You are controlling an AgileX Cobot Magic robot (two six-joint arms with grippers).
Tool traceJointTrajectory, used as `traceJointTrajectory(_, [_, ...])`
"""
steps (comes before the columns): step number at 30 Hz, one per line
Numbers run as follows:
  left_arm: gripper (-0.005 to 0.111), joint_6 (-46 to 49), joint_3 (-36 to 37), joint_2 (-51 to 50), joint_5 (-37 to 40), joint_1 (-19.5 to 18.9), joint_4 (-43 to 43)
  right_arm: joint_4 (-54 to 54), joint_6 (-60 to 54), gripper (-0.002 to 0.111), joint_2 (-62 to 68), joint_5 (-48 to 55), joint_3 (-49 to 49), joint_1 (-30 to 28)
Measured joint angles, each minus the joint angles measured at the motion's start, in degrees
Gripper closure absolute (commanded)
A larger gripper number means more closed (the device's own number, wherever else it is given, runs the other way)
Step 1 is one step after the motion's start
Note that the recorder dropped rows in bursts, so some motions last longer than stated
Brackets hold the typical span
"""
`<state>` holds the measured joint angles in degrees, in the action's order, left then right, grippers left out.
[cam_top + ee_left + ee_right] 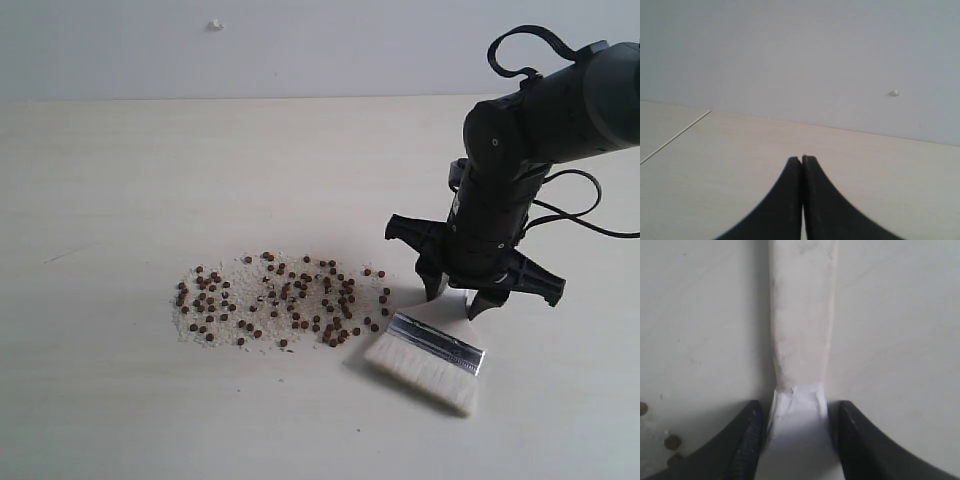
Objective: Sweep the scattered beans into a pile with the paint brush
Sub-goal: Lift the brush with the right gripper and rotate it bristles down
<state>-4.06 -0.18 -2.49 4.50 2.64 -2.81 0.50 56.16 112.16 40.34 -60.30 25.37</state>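
The beans [280,300] lie scattered in a flat oval patch, mixed with fine white grains, at the middle of the table. The paint brush [430,350] lies flat just right of them, its cream bristles [420,372] pointing toward the front. My right gripper [456,300] stands down over the handle, closed on it, one finger on each side. In the right wrist view the pale handle [800,315] runs between the jaws of the right gripper [799,407]. A few beans [672,442] show beside it. My left gripper [802,159] is shut on nothing, away from the beans.
The pale wooden table [150,180] runs back to a grey wall with a small white speck [215,25]. A seam or edge of the table [675,135] shows in the left wrist view. The right arm's cables [580,200] hang at the right.
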Motion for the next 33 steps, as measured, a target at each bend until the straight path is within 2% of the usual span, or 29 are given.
traceJointTrajectory(9, [0.107, 0.00, 0.00, 0.00, 0.00, 0.00, 0.00, 12.96, -9.90, 0.108, 0.11, -0.58, 0.00, 0.00])
traceJointTrajectory(16, [0.107, 0.00, 0.00, 0.00, 0.00, 0.00, 0.00, 20.23, -17.21, 0.108, 0.11, 7.47, 0.00, 0.00])
traceJointTrajectory(20, [0.107, 0.00, 0.00, 0.00, 0.00, 0.00, 0.00, 23.27, -18.01, 0.108, 0.35, 10.34, 0.00, 0.00])
traceJointTrajectory(33, [0.107, 0.00, 0.00, 0.00, 0.00, 0.00, 0.00, 25.97, -18.10, 0.108, 0.56, 10.55, 0.00, 0.00])
